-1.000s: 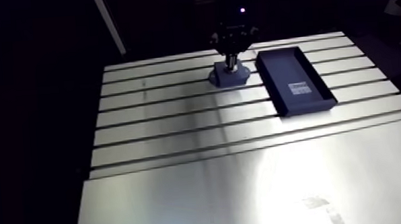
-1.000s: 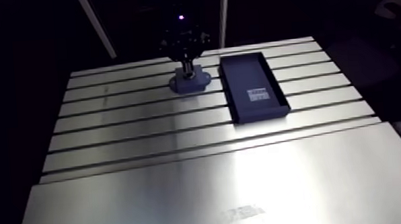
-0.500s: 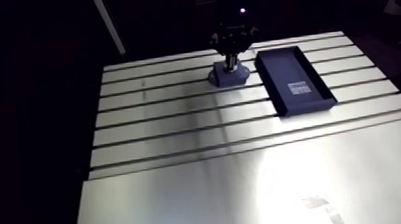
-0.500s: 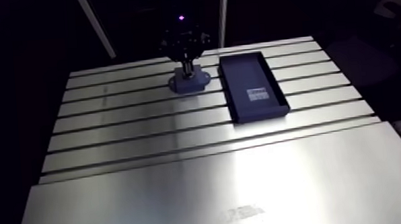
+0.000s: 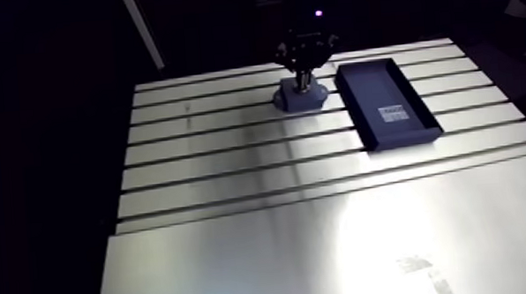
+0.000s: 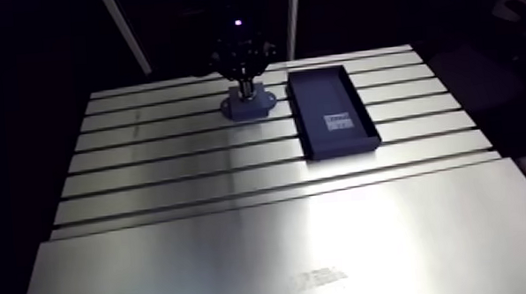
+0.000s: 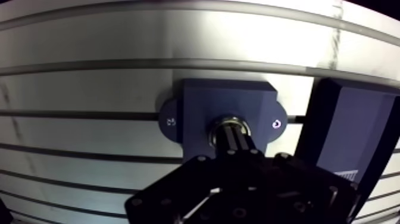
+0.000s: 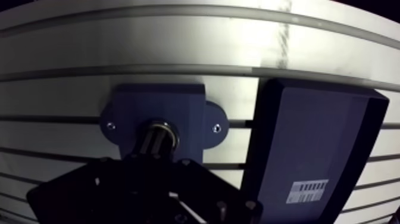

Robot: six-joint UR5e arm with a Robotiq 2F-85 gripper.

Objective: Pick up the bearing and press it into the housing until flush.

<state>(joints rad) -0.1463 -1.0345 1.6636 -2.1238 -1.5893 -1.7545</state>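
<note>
Bearing (image 7: 231, 121) sits in the housing (image 7: 202, 101) bore. Pincer (image 7: 236, 136), shut tip to tip, stands upon it, likely pressing it flush.

The gripper (image 7: 233, 136) hides most of the bearing (image 7: 221, 123) in the housing (image 7: 202, 98); the tray (image 8: 315, 137) runs off the wrist view's edge; its label (image 8: 306, 191) is too small to read.

A: Do we log any legible text here?
B: One white label (image 8: 306, 192) on the floor of the dark blue rectangular tray (image 8: 315, 137). We see a row of dark barcode-like bars with a finer line beneath, but no character resolves.
A: Anything on the dark blue plastic housing (image 7: 229, 98)?
B: A small pale mark (image 7: 171, 122) on one ear. We cannot tell whether it is lettering.
</note>
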